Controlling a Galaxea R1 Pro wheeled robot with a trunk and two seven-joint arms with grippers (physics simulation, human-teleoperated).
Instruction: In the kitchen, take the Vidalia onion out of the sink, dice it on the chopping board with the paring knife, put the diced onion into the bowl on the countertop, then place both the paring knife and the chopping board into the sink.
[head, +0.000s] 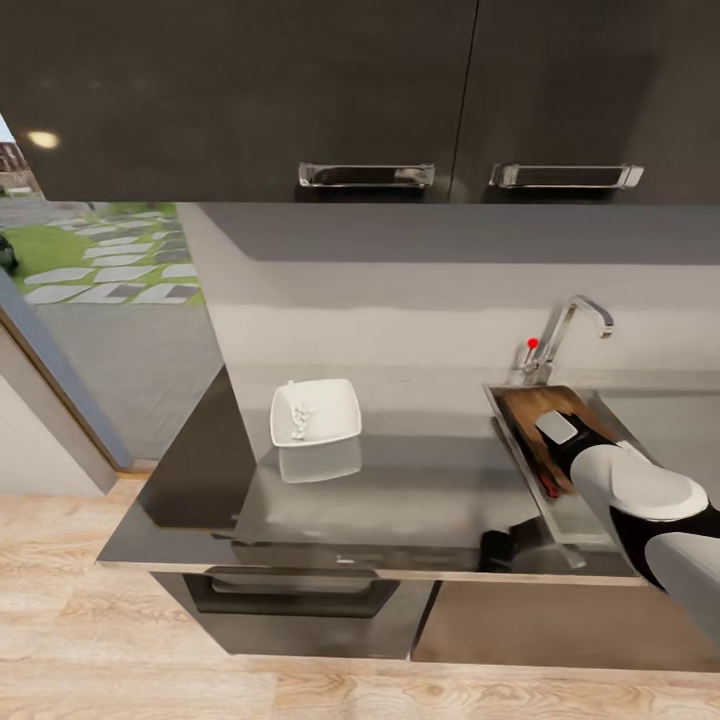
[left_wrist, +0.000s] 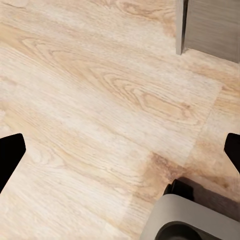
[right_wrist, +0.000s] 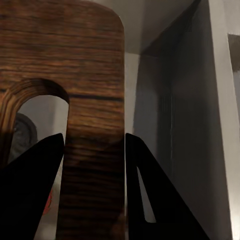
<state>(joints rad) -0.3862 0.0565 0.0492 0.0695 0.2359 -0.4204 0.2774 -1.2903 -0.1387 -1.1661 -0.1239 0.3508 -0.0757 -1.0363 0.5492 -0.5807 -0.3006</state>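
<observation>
In the sink (head: 600, 415), the right pincer (right_wrist: 94, 150) grips the chopping board (right_wrist: 75, 65).

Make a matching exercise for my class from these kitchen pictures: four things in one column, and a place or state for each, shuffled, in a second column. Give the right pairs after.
Things
1. chopping board
2. bowl
3. paring knife
4. left gripper

Places or states
A. on the grey countertop, holding small white pieces
B. open, above wooden floor
C. gripped between the right gripper fingers, over the sink
D. in the sink, red handle showing beside the board

Pairs: 1-C, 2-A, 3-D, 4-B
</observation>
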